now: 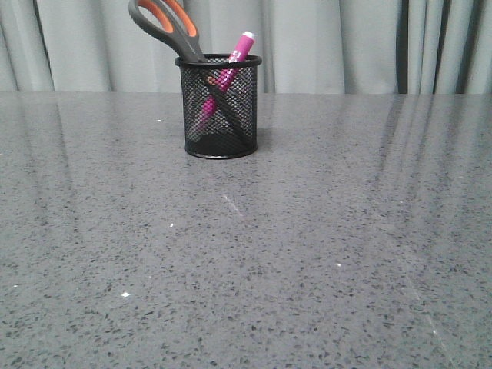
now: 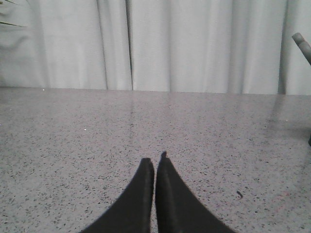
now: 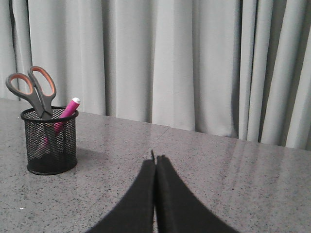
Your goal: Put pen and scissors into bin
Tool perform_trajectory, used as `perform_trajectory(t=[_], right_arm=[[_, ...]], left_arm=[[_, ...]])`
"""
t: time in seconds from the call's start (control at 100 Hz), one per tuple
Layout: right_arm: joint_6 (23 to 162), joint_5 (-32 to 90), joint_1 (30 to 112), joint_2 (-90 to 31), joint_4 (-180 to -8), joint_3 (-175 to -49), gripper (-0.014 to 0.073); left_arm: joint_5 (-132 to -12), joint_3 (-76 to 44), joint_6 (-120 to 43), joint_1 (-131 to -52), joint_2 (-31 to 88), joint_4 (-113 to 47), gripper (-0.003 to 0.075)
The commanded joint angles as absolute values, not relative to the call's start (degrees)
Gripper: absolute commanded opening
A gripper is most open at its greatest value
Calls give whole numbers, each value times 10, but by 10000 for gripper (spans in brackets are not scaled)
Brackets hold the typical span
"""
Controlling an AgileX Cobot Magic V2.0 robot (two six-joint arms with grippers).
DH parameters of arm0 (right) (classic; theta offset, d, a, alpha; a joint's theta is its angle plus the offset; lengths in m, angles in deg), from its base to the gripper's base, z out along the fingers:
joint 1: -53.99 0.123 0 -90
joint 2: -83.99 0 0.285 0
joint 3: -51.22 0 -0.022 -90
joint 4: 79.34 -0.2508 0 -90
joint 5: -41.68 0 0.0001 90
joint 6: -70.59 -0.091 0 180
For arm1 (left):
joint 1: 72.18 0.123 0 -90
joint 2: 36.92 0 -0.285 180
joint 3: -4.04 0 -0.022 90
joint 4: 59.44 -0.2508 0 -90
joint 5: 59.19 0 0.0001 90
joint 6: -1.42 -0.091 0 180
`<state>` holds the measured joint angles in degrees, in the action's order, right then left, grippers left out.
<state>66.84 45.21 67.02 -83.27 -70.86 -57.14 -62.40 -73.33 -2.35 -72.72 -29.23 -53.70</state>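
Soft, even light fills all three views, and the polished grey desk carries pale vertical reflections of the curtain, strongest toward its far right edge in the front view. The bin casts only a faint, short shadow on the desk beside its base in the right wrist view, and small white glints speckle the near desk surface in the front view. The left wrist view looks brighter and washed out with mild grain, while the dark fingers in both wrist views show almost no surface detail.
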Motion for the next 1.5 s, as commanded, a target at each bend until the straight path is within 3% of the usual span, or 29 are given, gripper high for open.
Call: perform_trajectory(t=[0.0,1.04,1.22,1.49], right_arm=[[675,493,668,-827,-711,-586,-57],[675,493,666,-827,-711,-586,-57],[681,440,620,-827,-784,-573,-57],[681,458,577,-843,-785,-499,-57]], left_arm=[[-578,-746,-11,-732,-308,-543,-22],[-578,-746,-11,-743,-308,-543,-22],[-578,-746,-11,-743,-308,-543,-22],[-578,-746,-11,-743,-308,-543,-22]])
